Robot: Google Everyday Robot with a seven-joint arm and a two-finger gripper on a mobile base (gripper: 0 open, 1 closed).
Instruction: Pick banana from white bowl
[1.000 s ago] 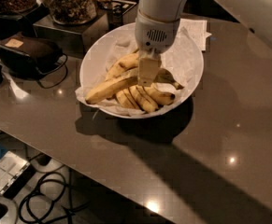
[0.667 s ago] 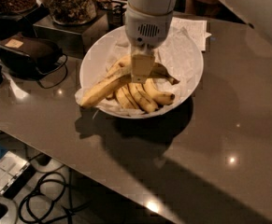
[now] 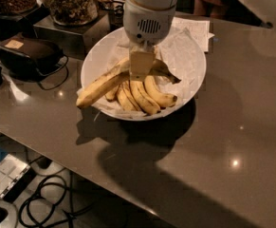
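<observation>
The white bowl (image 3: 197, 78) stands on the dark table, lined with crumpled white paper towel (image 3: 181, 55). The long, nearly straight banana (image 3: 102, 85) lies slanted across it, its left end sticking out over the bowl's left rim. A bunch of shorter curved bananas (image 3: 146, 97) lies beside it in the bowl's front. My gripper (image 3: 141, 69) comes straight down from the white wrist over the bowl's middle. It is shut on the long banana near its right half. The banana's part under the pale finger (image 3: 141, 63) is hidden.
A black device (image 3: 29, 53) with a cable sits left of the bowl. Jars of snacks (image 3: 71, 3) stand on a dark box behind it. A white paper (image 3: 195, 30) lies behind the bowl. The table's front edge runs diagonally, with cables (image 3: 47, 198) on the floor below.
My gripper has shifted left over the bowl. The long banana has moved left with it, its left end now further out over the rim.
</observation>
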